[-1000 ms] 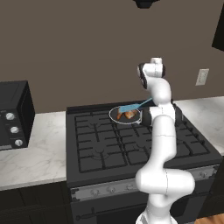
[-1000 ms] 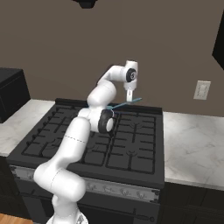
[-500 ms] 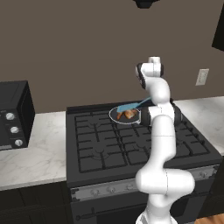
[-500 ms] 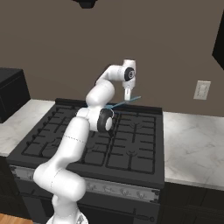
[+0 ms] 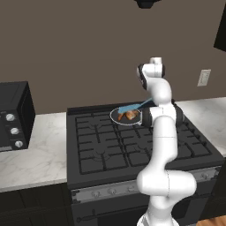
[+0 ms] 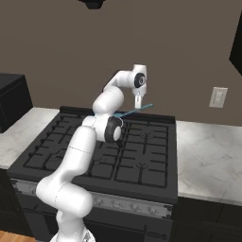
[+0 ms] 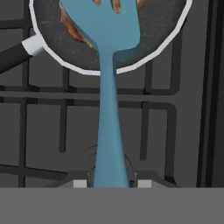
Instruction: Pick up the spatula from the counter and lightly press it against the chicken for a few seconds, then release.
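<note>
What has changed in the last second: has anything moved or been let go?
The arm and spatula have moved slightly left. The pincer stays shut on the blue spatula, whose blade remains over the chicken in the pan on the stove.

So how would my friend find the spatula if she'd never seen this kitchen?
Find the big black stove between the white marble counters, then the round dark pan with brown chicken at its back. The long light-blue spatula slants over that pan, its thin handle pinched in the robot's hand. It's the only blue thing there.
</note>
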